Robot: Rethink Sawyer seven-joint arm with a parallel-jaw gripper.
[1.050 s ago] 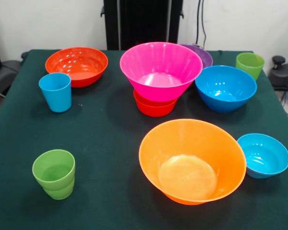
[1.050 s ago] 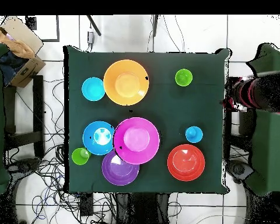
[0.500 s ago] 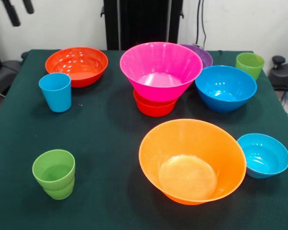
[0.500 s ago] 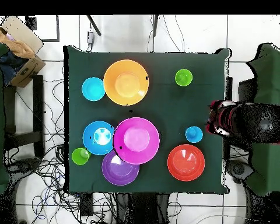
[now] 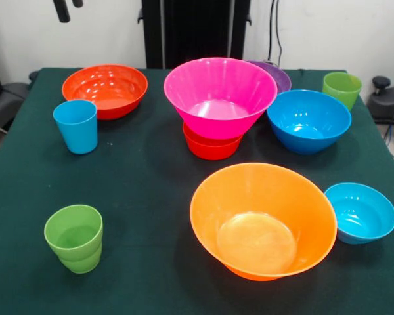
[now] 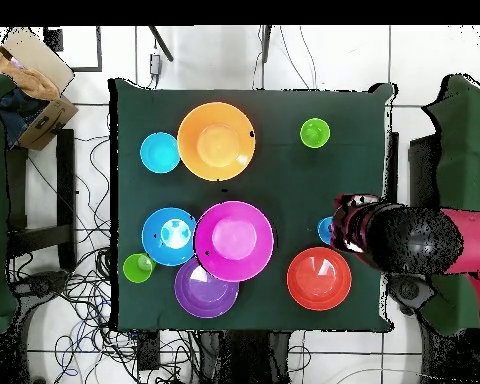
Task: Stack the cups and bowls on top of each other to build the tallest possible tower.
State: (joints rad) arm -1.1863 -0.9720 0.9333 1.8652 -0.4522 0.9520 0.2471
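Empty, parted black gripper fingers (image 5: 68, 6) hang above the sky-blue tapered plastic cup (image 5: 76, 126); an off-centre descent could topple it.

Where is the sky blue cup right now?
In the front view the sky blue cup stands upright at the table's left, just in front of the medium red-orange bowl; overhead, the arm mostly covers it.

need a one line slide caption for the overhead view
Robot arm reaches in over the green table, covering most of the sky blue cup beside the red-orange bowl.
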